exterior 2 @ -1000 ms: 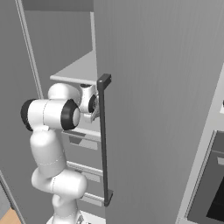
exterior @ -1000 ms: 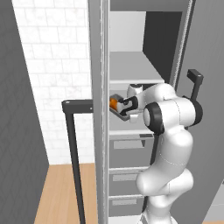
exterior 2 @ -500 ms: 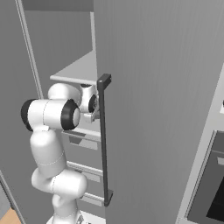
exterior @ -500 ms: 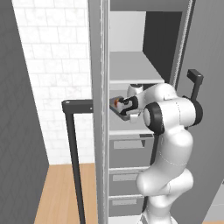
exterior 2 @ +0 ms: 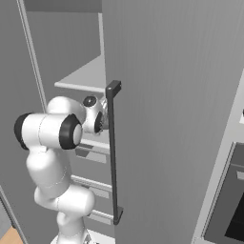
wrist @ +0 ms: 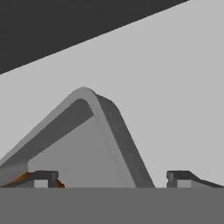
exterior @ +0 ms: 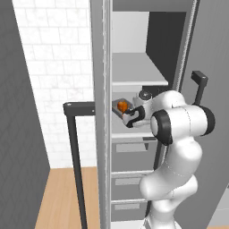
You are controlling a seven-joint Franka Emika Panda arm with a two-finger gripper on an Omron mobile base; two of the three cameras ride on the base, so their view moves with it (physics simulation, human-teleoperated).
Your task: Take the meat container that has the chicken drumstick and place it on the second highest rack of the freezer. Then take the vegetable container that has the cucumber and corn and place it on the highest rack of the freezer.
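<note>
1. No writing or labels can be read on anything.
2. One tall grey freezer (exterior: 100, 53) stands open, and its door (exterior 2: 176, 119) with a long dark bar handle (exterior 2: 113, 152) swings out on the left.
3. Inside, the highest rack (exterior: 138, 82) is a flat pale shelf with lots of open room above it.
4. Just below it, the second highest rack (exterior: 134, 134) carries the meat container (exterior: 119, 107), a grey tray.
5. The chicken drumstick (exterior: 121, 106) lies in that tray, small and orange-brown.
6. In the hand view, one rounded corner of the tray (wrist: 94, 127) pokes up, and a bit of orange shows by the left finger tip.
7. The tool (exterior: 130, 120) is spread wide at the tray's front edge, just below the drumstick.
8. Its finger tips (wrist: 43, 177) sit far apart, and nothing is squeezed between them.
9. The white arm (exterior: 179, 129) bends in from the right and takes up much of the gap between the door and the shelves.
10. Pale drawers (exterior: 129, 181) stack up under the racks.
</note>
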